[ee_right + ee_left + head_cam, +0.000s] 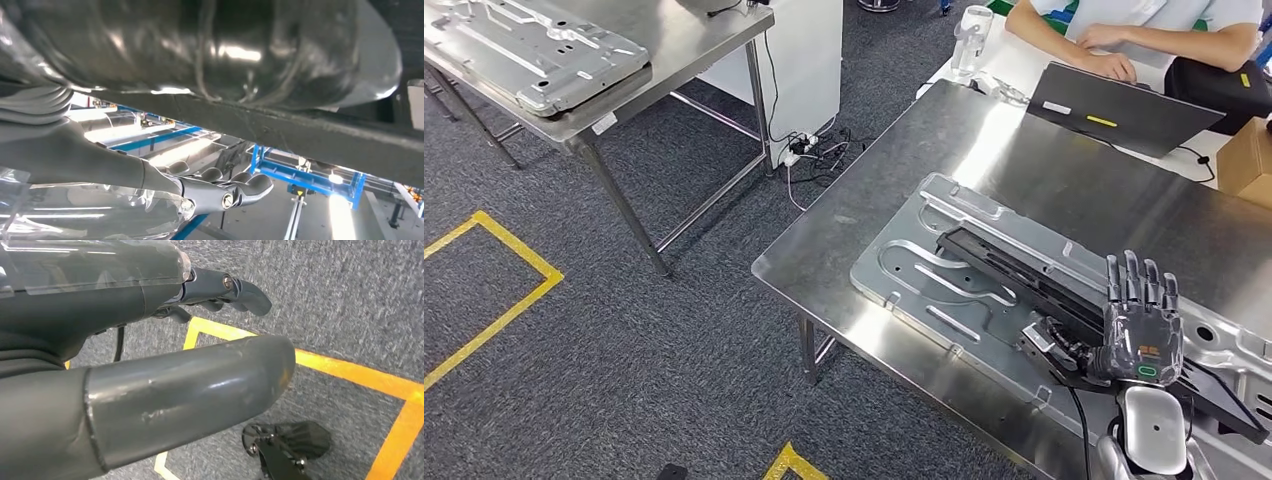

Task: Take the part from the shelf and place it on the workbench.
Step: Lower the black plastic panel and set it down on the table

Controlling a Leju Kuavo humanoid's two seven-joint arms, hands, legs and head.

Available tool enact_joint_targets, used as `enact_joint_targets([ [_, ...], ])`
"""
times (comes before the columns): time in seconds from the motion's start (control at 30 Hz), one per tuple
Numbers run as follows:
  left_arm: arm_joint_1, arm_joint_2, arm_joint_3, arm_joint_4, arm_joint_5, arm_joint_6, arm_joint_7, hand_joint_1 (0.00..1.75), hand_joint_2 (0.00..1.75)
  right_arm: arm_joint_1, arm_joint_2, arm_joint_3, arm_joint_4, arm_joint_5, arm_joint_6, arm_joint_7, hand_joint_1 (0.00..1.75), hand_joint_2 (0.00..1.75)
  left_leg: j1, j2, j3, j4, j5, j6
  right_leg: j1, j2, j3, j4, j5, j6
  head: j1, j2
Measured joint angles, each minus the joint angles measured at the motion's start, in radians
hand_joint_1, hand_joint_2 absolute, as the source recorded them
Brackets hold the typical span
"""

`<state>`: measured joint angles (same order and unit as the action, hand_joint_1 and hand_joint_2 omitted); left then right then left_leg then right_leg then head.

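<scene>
You're at the placing step: your right hand [1140, 335], fingers spread upward, is open over the long black part [1024, 280] lying on the metal panel [904, 265] on the workbench [844, 215]. Your left hand [150, 390] hangs over the floor, holding nothing visible.

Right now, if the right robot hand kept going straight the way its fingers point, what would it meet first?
Probably nothing close: the right robot hand, over the black part, points across bare workbench toward the open laptop at the far edge. Its height above the surface is unclear.
</scene>
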<state>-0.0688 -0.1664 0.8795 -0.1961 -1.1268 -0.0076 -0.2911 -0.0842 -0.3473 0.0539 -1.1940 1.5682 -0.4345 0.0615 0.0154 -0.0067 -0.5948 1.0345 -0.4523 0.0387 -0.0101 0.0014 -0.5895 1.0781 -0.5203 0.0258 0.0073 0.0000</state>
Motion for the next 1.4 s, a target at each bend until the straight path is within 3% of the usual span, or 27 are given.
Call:
enact_joint_targets([
  [0.1, -0.001, 0.0, 0.002, 0.0, 0.0, -0.001, 0.0, 0.0, 0.0, 0.004, 0.004, -0.004, 0.0, 0.0, 0.0, -0.002, 0.0, 0.0, 0.0, 0.001, -0.013, -0.002, 0.009, 0.009, -0.004, -0.001, -0.063, 0.168, -0.105, 0.011, 0.0, 0.0],
  [0.13, -0.001, 0.0, 0.002, 0.0, 0.0, -0.001, 0.0, 0.0, 0.0, 0.006, 0.007, -0.004, 0.0, 0.0, 0.0, -0.003, 0.0, 0.0, 0.0, 0.002, -0.017, -0.002, 0.012, 0.009, -0.005, -0.001, -0.076, 0.207, -0.117, 0.013, 0.0, 0.0],
  [0.17, 0.0, 0.0, 0.003, 0.0, 0.0, -0.001, 0.0, 0.0, 0.0, 0.007, 0.009, -0.004, 0.0, 0.0, 0.0, -0.003, 0.0, 0.0, -0.001, 0.002, -0.021, -0.002, 0.015, 0.008, -0.006, -0.001, -0.073, 0.215, -0.111, 0.013, 0.0, 0.0],
  [0.2, 0.0, 0.0, 0.003, 0.0, 0.0, -0.001, 0.0, 0.0, 0.0, 0.008, 0.01, -0.004, 0.0, 0.0, 0.0, -0.004, 0.0, 0.0, -0.001, 0.001, -0.024, -0.002, 0.019, 0.007, -0.006, -0.001, -0.051, 0.183, -0.086, 0.012, 0.0, 0.0],
  [0.27, -0.001, -0.001, 0.004, 0.0, 0.0, -0.001, 0.0, 0.0, 0.0, 0.007, 0.011, -0.004, 0.0, 0.0, 0.0, -0.004, 0.0, 0.0, -0.001, 0.0, -0.027, -0.002, 0.025, 0.001, -0.005, 0.0, 0.031, 0.045, -0.029, 0.006, 0.0, 0.0],
  [0.33, -0.001, -0.001, 0.004, 0.0, 0.0, -0.001, 0.0, 0.0, 0.0, 0.006, 0.011, -0.005, -0.001, 0.0, 0.0, -0.003, 0.0, 0.0, -0.002, -0.001, -0.028, -0.003, 0.033, -0.009, 0.001, 0.001, 0.083, -0.051, -0.003, -0.002, 0.0, 0.0],
  [0.43, -0.001, -0.001, 0.006, 0.0, 0.0, -0.002, 0.0, 0.0, 0.0, 0.007, 0.012, -0.006, -0.002, 0.0, -0.001, -0.003, 0.0, 0.0, -0.002, -0.002, -0.031, -0.007, 0.046, -0.03, 0.004, 0.002, 0.08, -0.07, 0.011, -0.017, 0.0, 0.0],
  [0.5, -0.001, -0.001, 0.008, 0.0, -0.002, -0.003, 0.0, 0.0, 0.0, 0.007, 0.014, -0.008, -0.006, 0.0, 0.001, -0.007, 0.0, 0.0, -0.003, -0.001, -0.047, 0.024, 0.008, -0.04, 0.0, -0.002, 0.068, -0.078, 0.027, -0.034, -0.001, 0.0],
  [0.6, -0.001, -0.001, 0.009, 0.0, -0.007, -0.004, 0.0, 0.0, 0.0, 0.008, 0.02, -0.015, -0.01, 0.0, 0.005, -0.019, 0.0, 0.0, -0.003, 0.001, -0.104, 0.198, -0.115, -0.046, 0.005, -0.006, 0.039, -0.079, 0.047, -0.05, -0.001, 0.0],
  [0.63, -0.001, -0.001, 0.009, 0.0, -0.008, -0.004, 0.0, 0.0, 0.0, 0.009, 0.023, -0.017, -0.009, 0.0, 0.008, -0.022, 0.0, 0.0, -0.003, 0.001, -0.115, 0.251, -0.133, -0.047, 0.008, -0.007, 0.028, -0.078, 0.052, -0.051, -0.001, 0.0],
  [0.67, -0.001, -0.001, 0.009, 0.0, -0.009, -0.004, 0.0, 0.0, 0.0, 0.008, 0.025, -0.018, -0.008, 0.0, 0.013, -0.025, 0.0, 0.0, -0.003, 0.001, -0.112, 0.273, -0.131, -0.046, 0.011, -0.008, 0.02, -0.076, 0.058, -0.051, -0.001, 0.0],
  [0.7, -0.001, -0.001, 0.009, 0.0, -0.01, -0.004, 0.0, 0.0, 0.0, 0.007, 0.027, -0.019, -0.007, 0.0, 0.019, -0.026, 0.0, 0.0, -0.004, 0.001, -0.087, 0.251, -0.113, -0.043, 0.014, -0.008, 0.012, -0.074, 0.063, -0.051, -0.001, 0.0],
  [0.77, -0.002, 0.0, 0.01, 0.0, -0.01, -0.004, 0.0, 0.0, 0.0, 0.001, 0.031, -0.021, -0.003, 0.0, 0.031, -0.026, 0.0, 0.0, -0.008, 0.001, 0.007, 0.113, -0.072, -0.029, 0.018, -0.008, 0.002, -0.068, 0.069, -0.049, -0.001, 0.0],
  [0.83, -0.005, 0.003, 0.01, 0.0, -0.01, -0.004, -0.001, 0.0, 0.0, -0.007, 0.036, -0.023, 0.003, -0.001, 0.04, -0.026, 0.0, 0.0, -0.015, 0.003, 0.08, -0.003, -0.059, -0.016, 0.018, -0.009, -0.005, -0.061, 0.074, -0.043, -0.001, 0.0],
  [0.97, -0.006, 0.002, 0.011, 0.0, -0.015, -0.005, -0.003, 0.0, 0.0, -0.026, 0.045, -0.03, 0.02, -0.024, 0.086, -0.025, 0.0, 0.0, -0.015, 0.005, 0.089, -0.044, -0.047, 0.003, 0.015, -0.008, -0.012, -0.055, 0.079, -0.019, -0.001, 0.0],
  [1.03, -0.007, 0.001, 0.012, 0.0, -0.019, -0.008, -0.003, 0.0, 0.0, -0.046, 0.048, -0.039, 0.039, -0.049, 0.132, -0.019, 0.0, 0.0, -0.008, 0.009, 0.086, -0.056, -0.032, 0.015, 0.012, -0.004, -0.038, 0.003, 0.036, -0.006, 0.0, 0.0],
  [1.1, -0.007, 0.001, 0.014, 0.0, -0.024, -0.01, -0.002, 0.0, 0.0, -0.067, 0.05, -0.048, 0.069, -0.069, 0.178, -0.006, 0.0, 0.0, -0.008, 0.011, 0.076, -0.056, -0.024, 0.018, 0.002, -0.003, -0.093, 0.13, -0.035, 0.006, 0.0, 0.0],
  [1.13, -0.006, 0.001, 0.015, 0.0, -0.026, -0.012, -0.001, 0.0, 0.0, -0.075, 0.051, -0.051, 0.086, -0.076, 0.195, -0.001, 0.0, 0.0, -0.007, 0.011, 0.071, -0.055, -0.022, 0.017, -0.003, -0.003, -0.116, 0.185, -0.056, 0.012, 0.0, 0.0],
  [1.17, -0.006, 0.001, 0.017, 0.0, -0.027, -0.013, 0.0, 0.0, 0.0, -0.083, 0.052, -0.053, 0.102, -0.081, 0.207, 0.003, 0.0, 0.0, -0.006, 0.011, 0.068, -0.053, -0.02, 0.016, -0.008, -0.003, -0.124, 0.21, -0.058, 0.017, 0.0, 0.0],
  [1.2, -0.005, 0.001, 0.018, 0.0, -0.028, -0.014, 0.0, 0.0, 0.0, -0.09, 0.052, -0.054, 0.114, -0.083, 0.214, 0.005, 0.0, 0.0, -0.005, 0.011, 0.067, -0.051, -0.02, 0.014, -0.012, -0.003, -0.111, 0.193, -0.039, 0.02, 0.0, 0.0],
  [1.3, -0.007, 0.0, 0.019, 0.0, -0.028, -0.014, 0.0, 0.0, 0.0, -0.114, 0.053, -0.056, 0.136, -0.086, 0.219, 0.007, 0.0, 0.0, -0.001, 0.011, 0.066, -0.041, -0.025, 0.003, -0.018, -0.004, -0.006, 0.0, 0.048, 0.022, 0.0, 0.0],
  [1.33, -0.008, -0.001, 0.019, 0.0, -0.028, -0.014, 0.0, 0.0, 0.0, -0.12, 0.054, -0.056, 0.142, -0.087, 0.219, 0.007, 0.0, 0.0, -0.001, 0.011, 0.064, -0.039, -0.025, -0.004, -0.015, -0.003, 0.016, -0.045, 0.058, 0.017, 0.0, 0.0],
  [1.4, -0.008, -0.001, 0.019, 0.0, -0.028, -0.014, 0.0, 0.0, 0.0, -0.128, 0.056, -0.055, 0.15, -0.089, 0.218, 0.008, 0.0, 0.0, -0.001, 0.01, 0.061, -0.038, -0.025, -0.018, -0.006, -0.002, 0.024, -0.066, 0.057, 0.004, -0.001, 0.0],
])
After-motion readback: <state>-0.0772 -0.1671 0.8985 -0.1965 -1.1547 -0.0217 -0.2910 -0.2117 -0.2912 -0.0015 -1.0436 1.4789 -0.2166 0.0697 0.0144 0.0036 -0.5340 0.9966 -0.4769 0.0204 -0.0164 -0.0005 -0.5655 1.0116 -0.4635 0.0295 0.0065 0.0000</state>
